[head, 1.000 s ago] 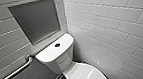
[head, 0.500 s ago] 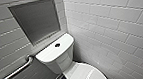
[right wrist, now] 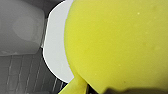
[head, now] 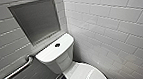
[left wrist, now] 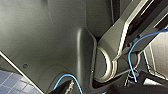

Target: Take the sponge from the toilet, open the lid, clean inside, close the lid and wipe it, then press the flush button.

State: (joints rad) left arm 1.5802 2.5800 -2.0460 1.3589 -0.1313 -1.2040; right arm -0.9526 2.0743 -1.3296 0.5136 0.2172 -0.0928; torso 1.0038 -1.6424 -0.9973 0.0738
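The grab rail (head: 12, 74) is fixed to the left wall. Right of it is the recessed niche (head: 37, 20). The toilet (head: 54, 59) stands in the far corner, with the flush button (head: 57, 45) at the centre of the tank top. The lid (head: 83, 75) lies flat and closed, its long axis running from the tank toward the near right.

The sponge (right wrist: 117, 42) hangs above the lid, close to the right gripper (right wrist: 115, 90). Its lower edge is creased, so the jaws are judged closed on it, keeping it ready for wiping. Its broad face is turned to the wrist camera; its long axis cannot be determined. The state of the left gripper's jaws cannot be determined.
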